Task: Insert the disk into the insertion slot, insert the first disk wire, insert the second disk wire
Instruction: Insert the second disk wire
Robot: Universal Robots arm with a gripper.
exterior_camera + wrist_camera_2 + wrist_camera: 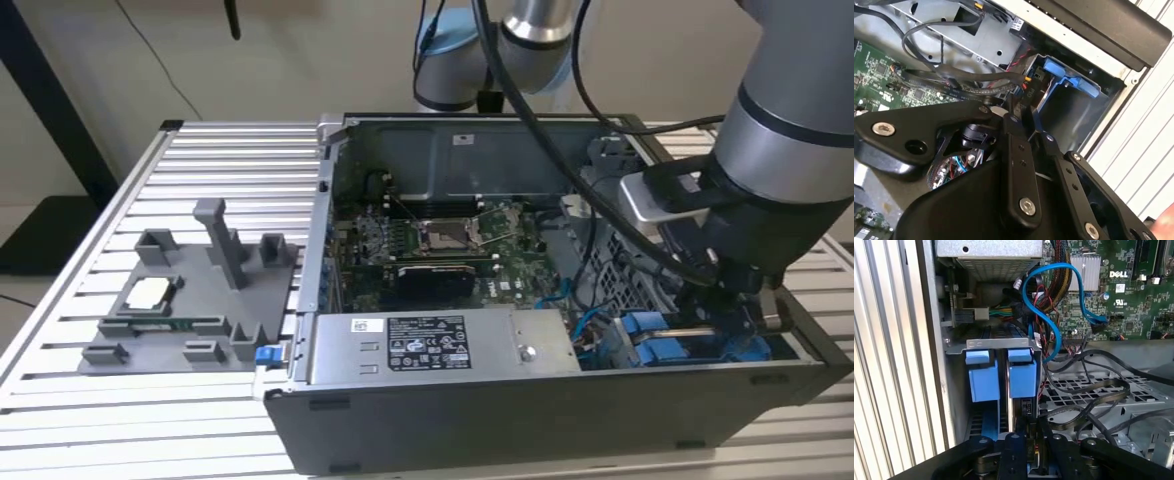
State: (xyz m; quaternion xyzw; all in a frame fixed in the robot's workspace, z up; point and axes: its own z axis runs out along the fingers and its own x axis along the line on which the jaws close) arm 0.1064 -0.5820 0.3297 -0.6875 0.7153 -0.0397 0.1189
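Note:
The disk (1023,412) stands edge-on in the insertion slot (999,343), its bright blue carrier tab (1022,374) level with the neighbouring blue tab (982,376). My gripper (1030,442) is down in the drive bay at the case's front corner, on the exterior view's right (727,318). Its black fingers (1015,145) lie close together, tips at the disk's near end. A black flat wire (1089,392) loops over the perforated cage and runs in under the fingers. I cannot tell whether the tips pinch it. A blue wire (1054,305) arcs above the bay.
The open computer case (534,410) lies on a slatted metal table (227,150). The grey power-supply box (434,345) sits beside the bay, the green motherboard (427,240) behind it. A grey fixture plate (187,300) lies on the exterior view's left. Loose black cables (954,85) crowd the cage.

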